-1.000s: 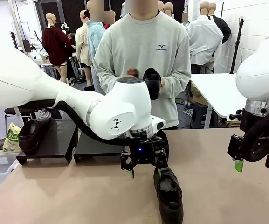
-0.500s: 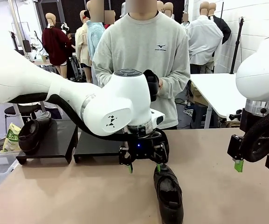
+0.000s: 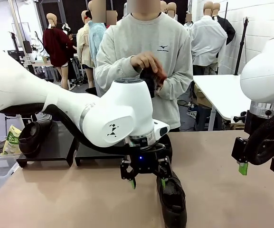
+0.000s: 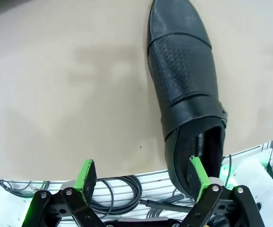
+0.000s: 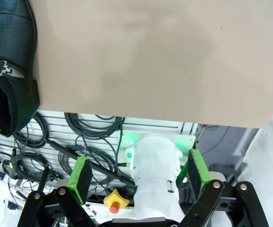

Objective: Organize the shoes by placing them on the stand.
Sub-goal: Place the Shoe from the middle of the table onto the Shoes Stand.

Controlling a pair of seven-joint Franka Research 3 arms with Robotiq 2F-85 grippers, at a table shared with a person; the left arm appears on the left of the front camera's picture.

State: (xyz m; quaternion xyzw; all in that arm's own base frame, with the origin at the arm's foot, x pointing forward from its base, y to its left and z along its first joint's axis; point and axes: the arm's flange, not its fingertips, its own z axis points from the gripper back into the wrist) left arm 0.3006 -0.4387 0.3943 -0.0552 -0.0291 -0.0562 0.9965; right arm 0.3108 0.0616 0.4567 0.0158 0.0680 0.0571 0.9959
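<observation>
Front view: the white left arm reaches across the middle, and its left end effector (image 3: 148,182) hangs low over the beige tabletop (image 3: 56,199) with its green pads spread wide, gripping nothing. Its right-hand pad sits at the heel end of a glossy black leather shoe (image 3: 173,202), which lies on the tabletop near the front edge. At the far left a second black shoe (image 3: 32,135) rests on a low black rectangular stand (image 3: 56,142). A second black stand (image 3: 96,152) sits just beside the first and is partly hidden by the arm. Across the tabletop a person in a grey sweatshirt holds a third black shoe (image 3: 149,78) at chest height, with one hand (image 3: 146,61) on top of it. The right end effector (image 3: 259,167) hovers at the right, well apart from the shoes, pads apart and gripping nothing.

Left wrist view: the left end effector (image 4: 142,176) is open over bare tabletop (image 4: 70,94). The glossy black leather shoe (image 4: 183,94) lies off to one side with its rounded toe pointing away. One green pad (image 4: 198,176) overlaps its heel opening; whether they touch is unclear.

Right wrist view: the right end effector (image 5: 138,171) is open with nothing between its pads. The glossy black leather shoe (image 5: 8,61), with a metal buckle on its strap, lies at the tabletop's (image 5: 150,61) edge in the upper-left corner.
</observation>
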